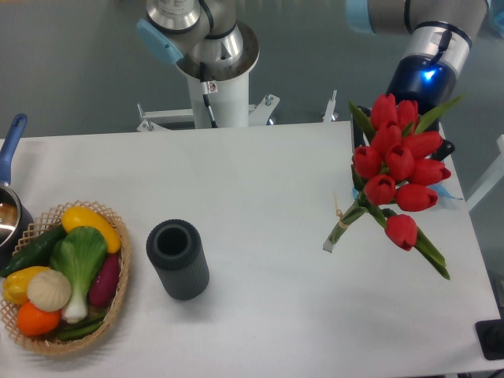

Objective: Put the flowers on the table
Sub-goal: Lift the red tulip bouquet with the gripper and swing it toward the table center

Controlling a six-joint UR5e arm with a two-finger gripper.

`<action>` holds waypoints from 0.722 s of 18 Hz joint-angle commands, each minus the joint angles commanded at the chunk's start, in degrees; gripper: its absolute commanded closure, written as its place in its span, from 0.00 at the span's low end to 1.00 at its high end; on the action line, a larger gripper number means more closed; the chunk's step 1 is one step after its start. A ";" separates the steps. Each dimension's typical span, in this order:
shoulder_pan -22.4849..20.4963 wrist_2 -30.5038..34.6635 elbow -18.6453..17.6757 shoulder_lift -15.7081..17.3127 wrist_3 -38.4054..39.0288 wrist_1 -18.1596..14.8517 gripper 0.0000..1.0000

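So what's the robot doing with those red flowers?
The robot arm has the flowers, a bunch of red tulips, up at the right side of the white table. The blooms hide the gripper, so I can't see its fingers or how they hold the bunch. The tied stem ends point down toward the tabletop, but I can't tell if they touch it. On the left sit a dark ribbed vase, empty, and a basket of vegetables, with a pot at the edge.
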State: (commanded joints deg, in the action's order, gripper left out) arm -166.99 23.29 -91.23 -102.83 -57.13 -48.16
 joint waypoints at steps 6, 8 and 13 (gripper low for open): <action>0.35 3.58 -0.09 0.88 0.00 0.09 0.64; 0.53 9.98 0.00 1.84 -0.18 0.00 0.64; 3.06 26.51 -0.35 2.81 -5.09 -0.18 0.64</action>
State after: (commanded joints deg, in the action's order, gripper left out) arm -163.93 49.81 -91.58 -100.02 -62.22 -48.34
